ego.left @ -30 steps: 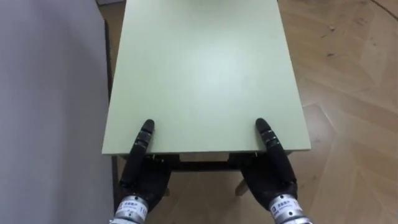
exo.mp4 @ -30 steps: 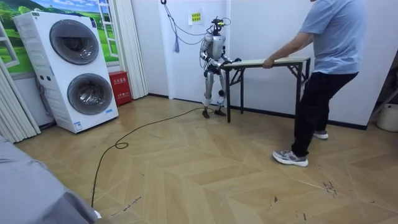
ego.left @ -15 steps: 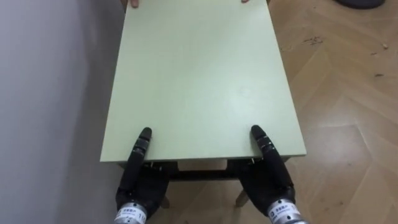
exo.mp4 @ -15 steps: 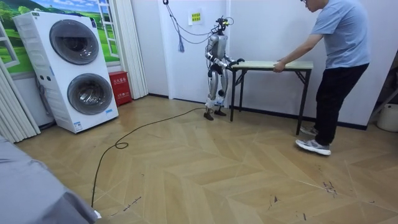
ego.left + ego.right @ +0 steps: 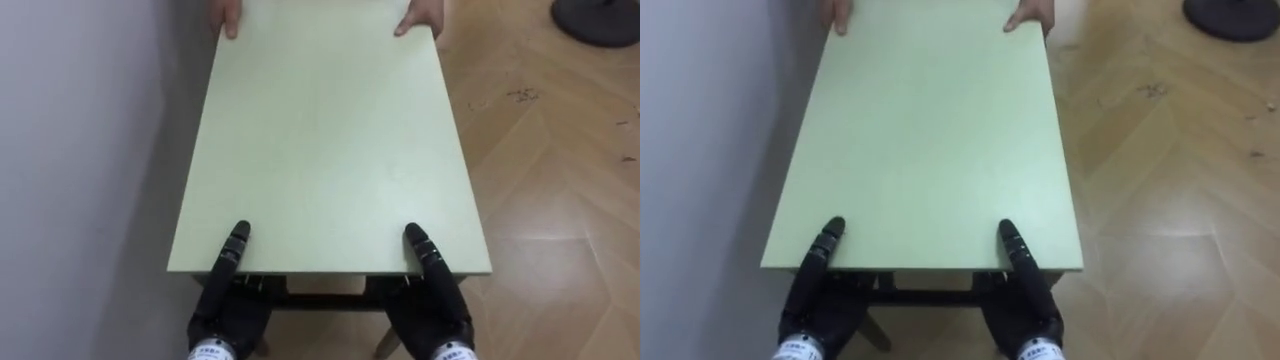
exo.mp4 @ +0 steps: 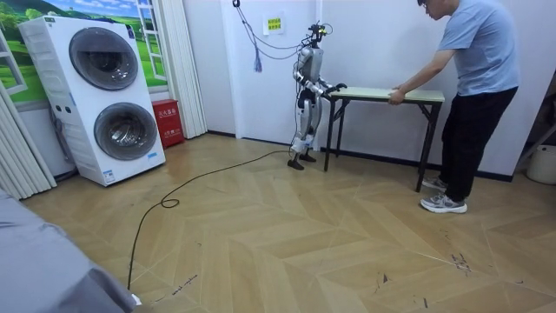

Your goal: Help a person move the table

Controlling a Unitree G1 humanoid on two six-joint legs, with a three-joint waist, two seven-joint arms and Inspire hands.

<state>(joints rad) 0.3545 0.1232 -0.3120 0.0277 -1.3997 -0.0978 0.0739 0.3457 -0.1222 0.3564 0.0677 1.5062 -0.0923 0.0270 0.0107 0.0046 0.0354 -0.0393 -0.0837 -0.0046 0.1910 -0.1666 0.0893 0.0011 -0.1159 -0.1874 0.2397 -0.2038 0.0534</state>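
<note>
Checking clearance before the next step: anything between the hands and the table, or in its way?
Nothing between them: left hand and right hand sit on the table's near edge. A person holds the far end. The wall runs close along its left side; a dark round object lies on the floor beyond the far right corner.

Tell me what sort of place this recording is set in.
Probably a home-style room, perhaps a laundry corner staged for testing: two stacked front-loading machines stand beside a curtain, the floor is herringbone wood, and a green-topped table sits along a white wall.
</note>
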